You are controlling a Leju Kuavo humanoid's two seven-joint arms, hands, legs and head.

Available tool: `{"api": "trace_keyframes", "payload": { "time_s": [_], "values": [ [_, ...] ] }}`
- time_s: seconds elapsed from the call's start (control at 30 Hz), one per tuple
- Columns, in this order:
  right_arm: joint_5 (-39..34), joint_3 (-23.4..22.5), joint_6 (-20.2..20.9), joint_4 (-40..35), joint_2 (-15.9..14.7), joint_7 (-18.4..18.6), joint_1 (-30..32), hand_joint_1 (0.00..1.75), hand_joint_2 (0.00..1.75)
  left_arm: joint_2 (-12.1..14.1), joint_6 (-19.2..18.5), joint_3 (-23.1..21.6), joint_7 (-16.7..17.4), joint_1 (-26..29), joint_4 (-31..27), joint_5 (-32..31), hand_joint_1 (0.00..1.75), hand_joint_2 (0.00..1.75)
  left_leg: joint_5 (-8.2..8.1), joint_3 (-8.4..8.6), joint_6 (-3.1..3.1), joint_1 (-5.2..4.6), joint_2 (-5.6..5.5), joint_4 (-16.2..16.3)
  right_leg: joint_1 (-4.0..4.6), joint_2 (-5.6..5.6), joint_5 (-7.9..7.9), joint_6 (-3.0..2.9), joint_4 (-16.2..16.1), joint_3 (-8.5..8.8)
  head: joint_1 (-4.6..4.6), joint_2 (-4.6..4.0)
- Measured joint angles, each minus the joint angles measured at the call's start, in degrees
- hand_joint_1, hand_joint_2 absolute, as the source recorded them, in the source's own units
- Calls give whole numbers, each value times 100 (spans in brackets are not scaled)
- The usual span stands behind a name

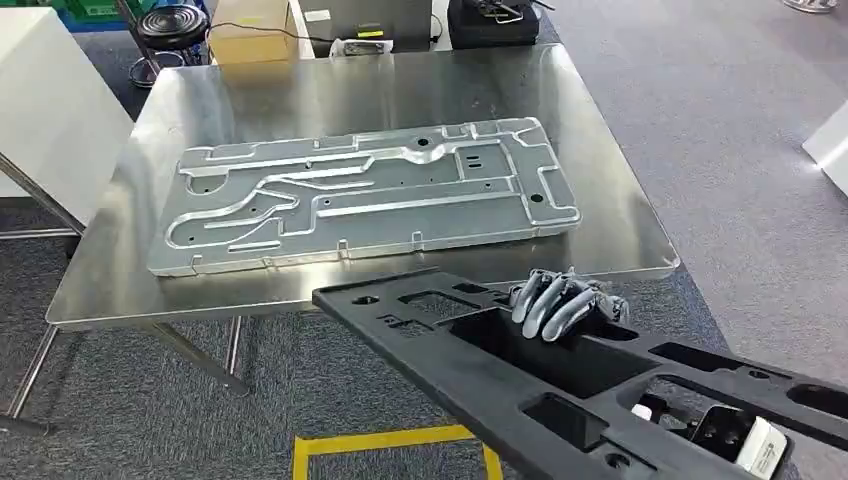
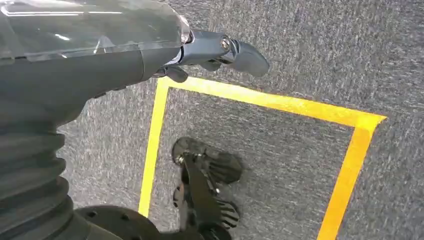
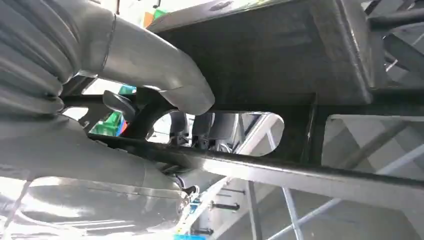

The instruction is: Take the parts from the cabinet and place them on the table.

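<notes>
Steel table (image 1: 620, 215) with metal panel (image 1: 365, 192), black tray (image 1: 560, 385) in right robot hand (image 1: 565, 303)

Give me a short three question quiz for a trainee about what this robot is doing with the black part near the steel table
1. Which hand grips the black part?
2. True or false: the silver plate already lies on the table.
3. The left hand hangs over: A) the table, B) yellow floor tape, C) a stool.

Key: 1. right hand; 2. true; 3. B.

Steel table (image 1: 620, 215), silver stamped panel (image 1: 365, 192) flat on top.
</notes>
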Motion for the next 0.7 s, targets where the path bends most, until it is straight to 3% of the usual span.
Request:
{"api": "trace_keyframes", "payload": {
  "time_s": [0.03, 0.07, 0.27, 0.33, 0.37, 0.43, 0.5, 0.53, 0.63, 0.67, 0.7],
  "values": [
    [24, -13, 11, -2, 7, -9, 58, 175, 175, 2, 0, -2, 0, 16, 0, -9, 0, 175, -99, -255, -13, 0, 0, 412, 8, 3, -33, -3, 4, 32, 0, 0],
    [41, -31, 11, -2, 13, -11, 116, 175, 175, 2, 0, -2, 0, 32, 0, -15, 0, 175, -38, -394, -19, 0, 0, 556, 11, 8, -71, -3, 9, 72, 0, 0],
    [46, -54, 11, -4, 15, -13, 150, 175, 175, 2, -2, -2, 0, 43, 0, -30, 0, 175, 96, -395, -17, 0, 0, 471, 11, 15, -102, 0, 14, 111, 0, 0],
    [50, -81, 11, -20, 22, -15, 191, 175, 175, 2, -6, -2, -2, 53, 0, -55, 0, 175, 381, -282, -9, 0, 0, 120, 10, 28, -149, 13, 21, 172, 0, 0],
    [63, -151, 6, -90, 35, -17, 268, 175, 175, 2, -9, -4, -2, 46, 0, -87, 0, 175, 882, 316, 112, -32, -5, -1242, 46, 59, -336, 123, 66, 328, 0, 0],
    [74, -164, 4, -116, 41, -20, 310, 175, 175, 2, -4, -4, 7, 63, 0, -101, 0, 175, 848, 310, 184, -36, -6, -1255, 48, 56, -305, 196, 96, 349, 0, 0],
    [87, -186, 0, -144, 44, -22, 347, 175, 175, -9, 0, -4, 9, 67, 0, -101, 0, 175, 834, 412, 253, -6, -10, -1303, 24, 42, -373, 250, 197, 343, 2, 0],
    [89, -201, 0, -160, 44, -22, 341, 175, 175, -9, 2, -4, 9, 62, 0, -101, 0, 175, 816, 448, 286, -6, -7, -1313, 15, 31, -506, 278, 463, 204, 2, 0],
    [92, -238, -5, -170, 44, -22, 385, 175, 175, -9, 2, -4, 9, 60, 0, -101, 0, 175, 748, 495, 314, -15, -3, -1312, -13, 28, -1033, 340, 1704, -572, 2, 0],
    [94, -238, -4, -168, 44, -22, 402, 175, 175, -9, 2, -4, 9, 66, 0, -101, 0, 175, 719, 525, 308, -15, -3, -1311, -14, 27, -1025, 346, 1919, -764, 0, 0],
    [96, -238, -4, -170, 44, -22, 415, 175, 175, -11, 2, -4, 9, 68, 0, -101, 0, 175, 688, 570, 304, -15, -5, -1311, -14, 26, -867, 338, 1837, -801, 2, 0]
  ]
}}
